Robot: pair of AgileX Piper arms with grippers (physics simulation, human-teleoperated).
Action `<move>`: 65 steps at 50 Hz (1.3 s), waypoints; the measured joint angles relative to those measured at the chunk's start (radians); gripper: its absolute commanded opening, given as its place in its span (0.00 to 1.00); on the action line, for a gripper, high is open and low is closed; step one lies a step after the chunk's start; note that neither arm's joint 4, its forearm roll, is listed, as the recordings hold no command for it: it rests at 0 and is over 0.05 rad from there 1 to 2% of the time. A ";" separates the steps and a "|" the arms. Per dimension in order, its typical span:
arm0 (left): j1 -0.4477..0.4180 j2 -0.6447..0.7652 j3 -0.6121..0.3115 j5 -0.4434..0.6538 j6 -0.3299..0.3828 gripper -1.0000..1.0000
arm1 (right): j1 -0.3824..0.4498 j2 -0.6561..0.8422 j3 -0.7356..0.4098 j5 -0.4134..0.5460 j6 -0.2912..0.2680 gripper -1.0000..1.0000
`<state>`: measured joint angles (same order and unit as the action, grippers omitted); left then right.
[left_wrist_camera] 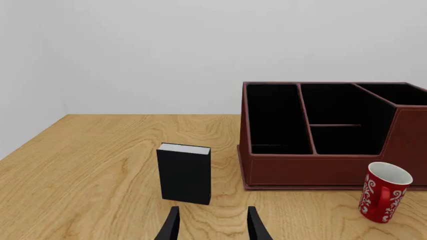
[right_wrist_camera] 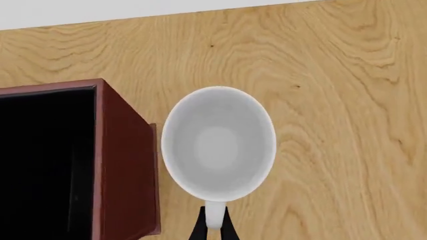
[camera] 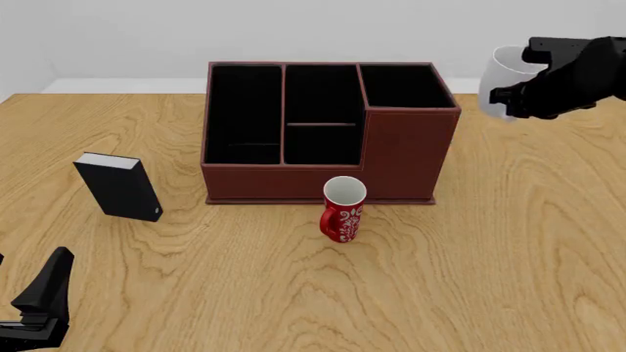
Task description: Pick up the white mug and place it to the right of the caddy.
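The right gripper point(camera: 511, 94) holds the white mug point(camera: 503, 81) in the air, to the right of the caddy point(camera: 411, 150) and near the far right part of the table point(camera: 509, 242). In the right wrist view the two dark fingers point(right_wrist_camera: 198, 228) are pressed against the mug handle point(right_wrist_camera: 214, 214) from both sides, and the camera looks straight down into the mug's open mouth point(right_wrist_camera: 219, 142). The inside is plain white. Below it is bare wood, and the right end wall of the caddy point(right_wrist_camera: 123, 160) is just beside the mug's rim in this view.

The caddy is a dark red-brown box with black inside. It has three sections on top, and the middle one is divided by a short crossbar. The right section is taller than the other two.

A red mug point(camera: 342, 210) with a white curly pattern stands upright in front of the caddy, close to its front wall but apart from it. The pattern is only ornament; I can read no letters in it. A small black box point(camera: 119, 186) with a white top edge stands upright to the left of the caddy. No label shows on it, and none on the caddy or the white mug.

The left gripper point(left_wrist_camera: 213, 225) is low at the near left corner of the table, with its fingers spread apart and nothing between them. It points toward the black box point(left_wrist_camera: 185, 173).
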<state>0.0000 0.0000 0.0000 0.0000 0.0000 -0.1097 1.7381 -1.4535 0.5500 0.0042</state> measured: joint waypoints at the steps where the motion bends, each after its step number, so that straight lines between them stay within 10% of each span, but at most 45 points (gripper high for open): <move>1: 0.000 0.000 0.000 0.000 0.000 1.00 | -0.001 0.006 -0.004 0.001 -0.001 0.00; 65: 0.000 0.000 0.000 0.000 0.000 1.00 | 0.012 0.123 0.100 -0.091 -0.040 0.00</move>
<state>0.0000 0.0000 0.0000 0.0000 0.0000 -0.0981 1.8609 -1.3537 0.4589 -0.0357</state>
